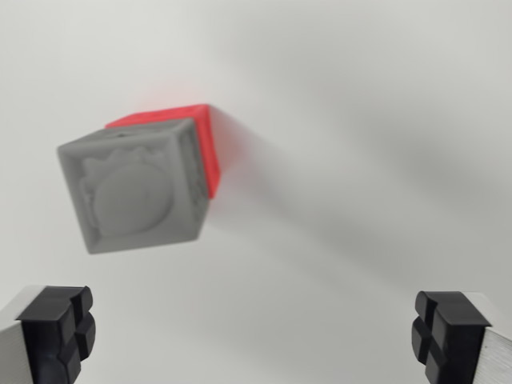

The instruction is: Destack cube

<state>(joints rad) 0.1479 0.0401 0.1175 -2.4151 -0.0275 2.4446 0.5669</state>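
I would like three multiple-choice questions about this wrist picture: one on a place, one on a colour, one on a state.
1. Where does the grey cube sit?
A. on the red cube
B. beside it, apart
C. under it

2. What colour is the lower cube?
A. blue
B. red
C. green

3. How is the claw?
A. shut on the grey cube
B. shut on nothing
C. open, holding nothing

Answers: 1 A, red shows only behind the grey cube's edges. 2 B, its visible sides are red. 3 C, the fingers stand far apart, away from the stack.
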